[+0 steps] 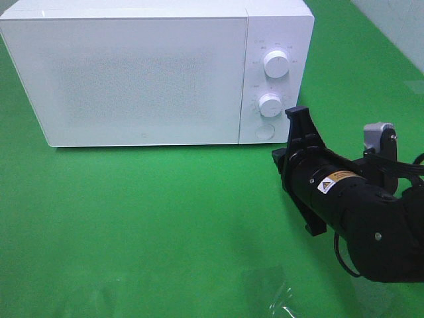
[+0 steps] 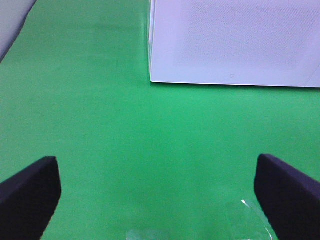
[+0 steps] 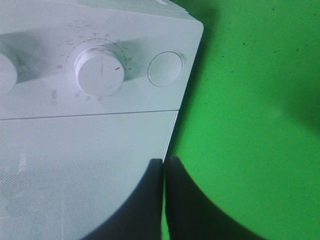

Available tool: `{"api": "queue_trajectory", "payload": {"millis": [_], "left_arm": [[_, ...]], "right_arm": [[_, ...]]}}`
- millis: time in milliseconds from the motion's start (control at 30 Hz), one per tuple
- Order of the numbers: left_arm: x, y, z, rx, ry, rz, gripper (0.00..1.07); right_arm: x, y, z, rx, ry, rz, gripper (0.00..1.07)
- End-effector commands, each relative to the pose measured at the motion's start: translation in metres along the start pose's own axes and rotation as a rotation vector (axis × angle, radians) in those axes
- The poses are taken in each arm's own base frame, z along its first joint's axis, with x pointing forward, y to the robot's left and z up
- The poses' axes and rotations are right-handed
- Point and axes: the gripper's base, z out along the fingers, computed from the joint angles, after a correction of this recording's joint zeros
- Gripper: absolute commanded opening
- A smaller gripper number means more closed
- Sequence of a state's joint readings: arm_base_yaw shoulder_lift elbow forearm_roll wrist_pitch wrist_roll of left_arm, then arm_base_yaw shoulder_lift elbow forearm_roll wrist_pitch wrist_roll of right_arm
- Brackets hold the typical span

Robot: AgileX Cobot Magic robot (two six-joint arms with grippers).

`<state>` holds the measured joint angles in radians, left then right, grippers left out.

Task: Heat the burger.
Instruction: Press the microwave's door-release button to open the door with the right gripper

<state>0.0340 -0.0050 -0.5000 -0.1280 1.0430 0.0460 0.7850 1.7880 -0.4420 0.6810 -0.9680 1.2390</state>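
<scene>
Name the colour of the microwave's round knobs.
White, matching the microwave body; the knobs show best in the exterior high view.

- The white microwave [image 1: 146, 73] stands upright and shut before me, its frosted front hiding the inside.
- An upper dial [image 1: 276, 63], a lower dial [image 1: 270, 104] and a round button [image 1: 265, 130] line its right side.

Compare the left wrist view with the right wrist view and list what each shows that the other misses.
Left wrist only: the left gripper, wide open. Right wrist only: the right gripper, shut, plus a dial and a round button. Both: the front of the white microwave and the green table.
</scene>
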Motion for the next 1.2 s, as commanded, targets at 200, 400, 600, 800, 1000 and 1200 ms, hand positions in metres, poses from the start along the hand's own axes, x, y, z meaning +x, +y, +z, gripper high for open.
{"api": "queue_trajectory", "payload": {"millis": [200,400,600,800,1000,1200], "left_arm": [[0.002,0.000,-0.003,0.009,-0.024,0.004,0.97],[0.002,0.000,-0.003,0.009,-0.024,0.004,0.97],[0.002,0.000,-0.003,0.009,-0.024,0.004,0.97],[0.002,-0.001,-0.003,0.010,-0.024,0.003,0.97],[0.002,0.000,-0.003,0.008,-0.024,0.004,0.97],[0.002,0.000,-0.003,0.008,-0.024,0.004,0.97]], "right_arm": [[-0.002,-0.001,0.024,0.004,0.027,0.062,0.00],[-0.006,0.000,0.036,0.012,0.004,0.081,0.00],[-0.016,0.009,0.052,0.011,-0.018,0.108,0.00],[-0.017,0.010,0.064,0.040,-0.012,0.116,0.00],[-0.015,0.007,0.079,0.056,-0.014,0.135,0.00],[-0.019,0.008,0.091,0.061,-0.026,0.149,0.00]]}}
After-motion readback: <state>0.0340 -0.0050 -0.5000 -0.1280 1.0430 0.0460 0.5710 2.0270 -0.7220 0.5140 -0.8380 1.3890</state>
